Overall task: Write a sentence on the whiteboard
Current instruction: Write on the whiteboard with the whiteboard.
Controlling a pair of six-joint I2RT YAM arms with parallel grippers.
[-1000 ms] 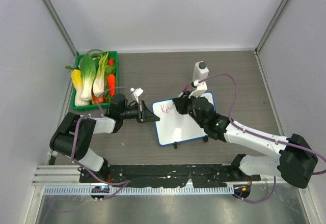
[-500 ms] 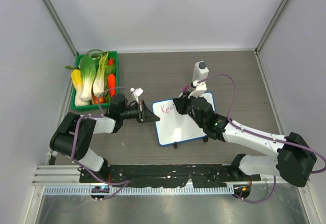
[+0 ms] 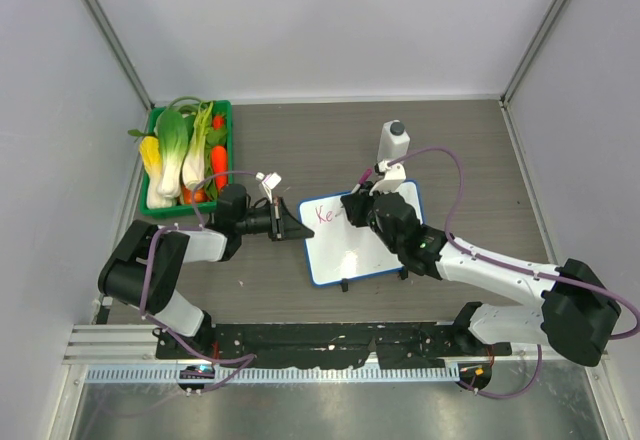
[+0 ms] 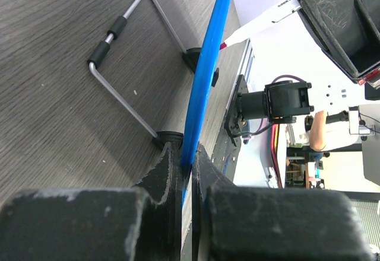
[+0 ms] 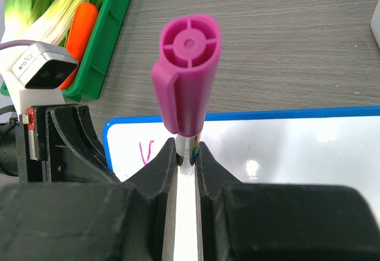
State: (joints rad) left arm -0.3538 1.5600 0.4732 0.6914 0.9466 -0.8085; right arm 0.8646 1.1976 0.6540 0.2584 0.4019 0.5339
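The whiteboard (image 3: 360,245), white with a blue rim and two black feet, lies mid-table. Pink-red letters of the sentence (image 3: 324,214), reading "Ke", sit at its upper left; one stroke (image 5: 144,152) shows in the right wrist view. My left gripper (image 3: 290,228) is shut on the board's left blue rim (image 4: 208,71). My right gripper (image 3: 352,207) is shut on a marker with a magenta cap (image 5: 185,71), held upright over the board (image 5: 285,148) just right of the letters. The marker's red tip (image 4: 224,45) touches the board in the left wrist view.
A green basket (image 3: 152,170) of bok choy, carrots and other vegetables stands at the back left. A white bottle with a dark cap (image 3: 393,143) stands just behind the board. A wire stand (image 4: 122,65) props the board's back. Grey walls close in the table.
My right gripper and the marker have shifted slightly right along the writing line. The left arm and board have not moved.
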